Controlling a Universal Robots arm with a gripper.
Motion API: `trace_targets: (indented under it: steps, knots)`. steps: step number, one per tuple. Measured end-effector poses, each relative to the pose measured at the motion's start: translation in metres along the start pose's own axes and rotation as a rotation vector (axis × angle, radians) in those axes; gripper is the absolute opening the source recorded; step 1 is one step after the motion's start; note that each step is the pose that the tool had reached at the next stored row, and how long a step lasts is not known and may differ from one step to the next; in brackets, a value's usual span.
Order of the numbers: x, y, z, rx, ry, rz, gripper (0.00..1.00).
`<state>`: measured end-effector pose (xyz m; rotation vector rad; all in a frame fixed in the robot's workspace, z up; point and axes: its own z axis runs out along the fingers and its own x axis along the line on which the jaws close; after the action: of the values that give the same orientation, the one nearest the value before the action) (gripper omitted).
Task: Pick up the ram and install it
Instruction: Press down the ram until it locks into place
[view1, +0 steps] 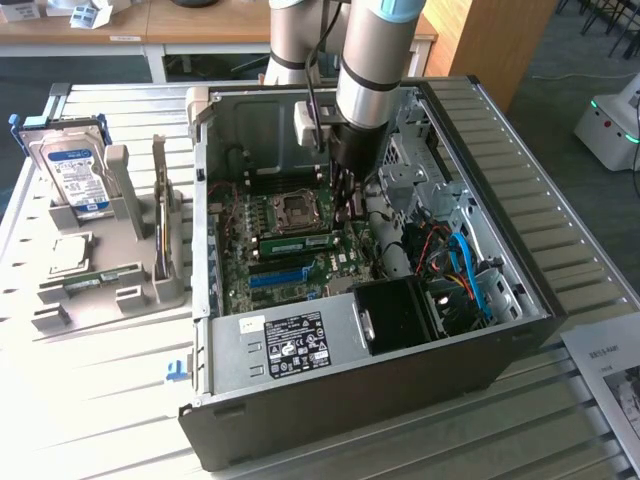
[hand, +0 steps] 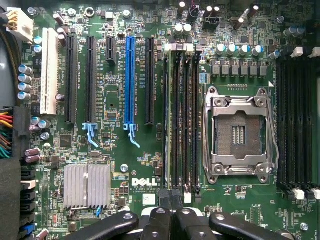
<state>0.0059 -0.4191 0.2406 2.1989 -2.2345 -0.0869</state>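
Observation:
The ram (view1: 295, 243) is a long green stick seated in a memory slot of the motherboard (view1: 235, 215), inside the open computer case (view1: 350, 375). From the wrist camera the ram (hand: 169, 125) is edge-on in the slot nearest the blue connector. My gripper (view1: 346, 208) reaches down into the case, just above the motherboard at one end of that stick. Its black fingers (hand: 159, 220) are pressed together, and the gripper (hand: 172, 212) is shut with nothing visible between them.
The bare CPU socket (hand: 240, 132) lies beside the memory slots. On the exterior view's left a grey fixture (view1: 150, 290) holds a blue-labelled hard drive (view1: 75, 175), a board standing on edge (view1: 160, 220) and a small green stick (view1: 95, 278). Cables (view1: 465, 270) crowd the case's right side.

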Motion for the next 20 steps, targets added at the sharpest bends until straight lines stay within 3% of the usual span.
trace_targets:
  steps: [10, 20]
  knots:
    - [0.0, 0.0072, 0.0003, 0.0011, 0.0, 0.0, 0.1]
    - [0.0, 0.0196, 0.0008, 0.009, 0.0, 0.0, 0.1]
